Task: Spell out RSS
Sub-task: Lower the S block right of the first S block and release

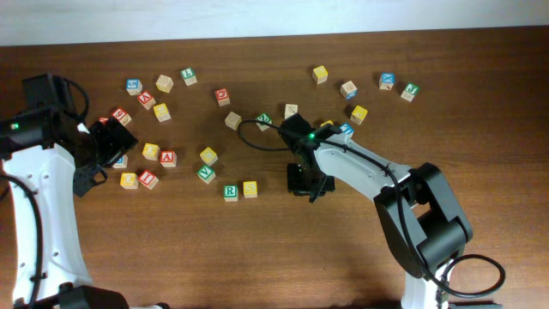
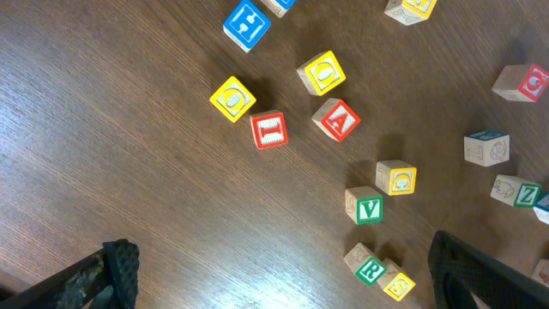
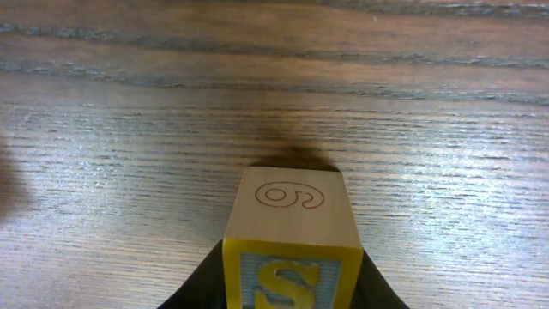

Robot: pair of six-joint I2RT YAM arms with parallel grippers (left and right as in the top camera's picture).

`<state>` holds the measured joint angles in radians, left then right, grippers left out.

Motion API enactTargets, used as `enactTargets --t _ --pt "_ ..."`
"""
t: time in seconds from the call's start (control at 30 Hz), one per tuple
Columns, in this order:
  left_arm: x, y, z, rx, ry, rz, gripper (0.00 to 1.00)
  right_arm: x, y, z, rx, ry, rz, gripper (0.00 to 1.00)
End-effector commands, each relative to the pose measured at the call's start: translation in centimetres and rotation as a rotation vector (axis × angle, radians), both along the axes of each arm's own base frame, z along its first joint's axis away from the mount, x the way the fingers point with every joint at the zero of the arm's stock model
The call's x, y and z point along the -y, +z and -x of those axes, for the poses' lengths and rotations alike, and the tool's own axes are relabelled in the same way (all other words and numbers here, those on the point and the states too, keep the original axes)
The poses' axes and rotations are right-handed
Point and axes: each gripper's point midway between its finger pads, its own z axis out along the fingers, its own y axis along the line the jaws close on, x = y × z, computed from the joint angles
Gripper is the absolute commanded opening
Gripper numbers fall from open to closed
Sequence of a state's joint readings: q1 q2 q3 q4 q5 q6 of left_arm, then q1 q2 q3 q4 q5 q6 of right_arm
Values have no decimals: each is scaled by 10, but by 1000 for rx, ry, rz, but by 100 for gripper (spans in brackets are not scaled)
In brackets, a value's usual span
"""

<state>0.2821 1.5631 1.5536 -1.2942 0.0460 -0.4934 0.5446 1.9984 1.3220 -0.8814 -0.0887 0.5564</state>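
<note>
A green R cube point(image 1: 230, 192) and a yellow S cube point(image 1: 250, 189) sit side by side on the table; they also show in the left wrist view as the R cube point(image 2: 370, 269) and the S cube point(image 2: 398, 285). My right gripper point(image 1: 307, 182) is shut on a second yellow S cube point(image 3: 292, 245), to the right of that pair; the held cube is hidden under the gripper in the overhead view. My left gripper point(image 1: 105, 146) is open and empty at the left, its fingers wide apart in the left wrist view point(image 2: 283, 275).
Several other letter cubes lie scattered: a green V cube point(image 1: 206, 173), a yellow cube point(image 1: 208, 155), a red A cube point(image 1: 167, 158), a red cube point(image 1: 222, 95), and more at back right near a yellow cube point(image 1: 320, 74). A black cable point(image 1: 249, 133) loops behind the right arm.
</note>
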Motion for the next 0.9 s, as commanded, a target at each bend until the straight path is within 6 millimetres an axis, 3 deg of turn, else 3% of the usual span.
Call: enactTargets --t 0.0,0.2,0.37,0.73,0.87 --pt "0 1 1 4 -8 -1 99 0 -8 8 -33 36 2 23" --pt "0 1 1 4 -8 -1 99 -3 -7 9 -33 63 -11 22" --pt "0 1 1 4 -8 -1 99 -20 -7 14 -19 154 -42 22" --pt "0 1 1 4 -8 -1 99 -22 -7 15 -24 94 -44 23" --pt "0 1 1 4 -8 -1 99 -25 -6 15 -29 94 -59 36"
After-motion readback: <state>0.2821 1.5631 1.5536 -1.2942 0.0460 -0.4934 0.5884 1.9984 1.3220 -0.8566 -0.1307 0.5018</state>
